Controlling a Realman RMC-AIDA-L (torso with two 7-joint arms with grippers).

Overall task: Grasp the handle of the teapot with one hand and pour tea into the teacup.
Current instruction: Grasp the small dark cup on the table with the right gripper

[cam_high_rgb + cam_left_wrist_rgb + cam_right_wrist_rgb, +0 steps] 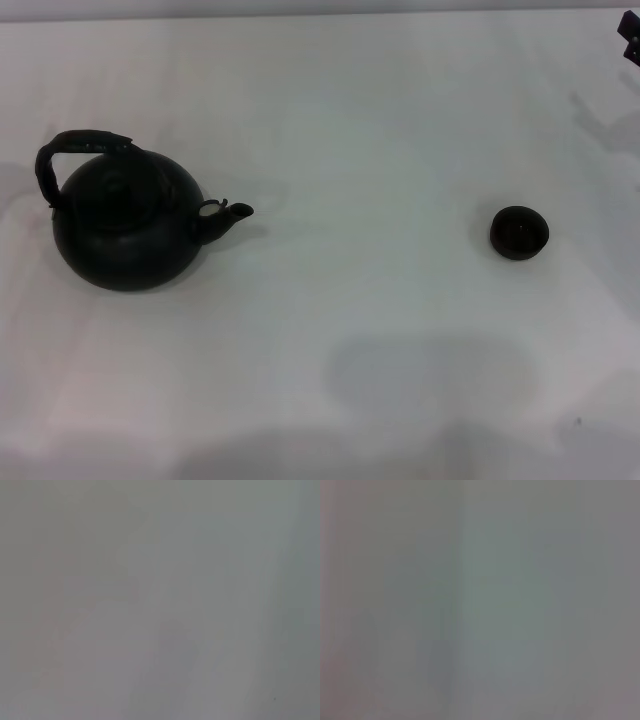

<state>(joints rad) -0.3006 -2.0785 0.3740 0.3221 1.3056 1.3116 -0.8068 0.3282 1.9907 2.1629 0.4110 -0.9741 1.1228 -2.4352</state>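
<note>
Right hand point(630, 35) at far right edge, grip indiscernible, teapot point(125, 225) well apart.

A plain white tabletop point(380, 130) fills nearly the whole head view — smooth, evenly lit, with soft grey shadows pooled near its front edge and far right side.
</note>
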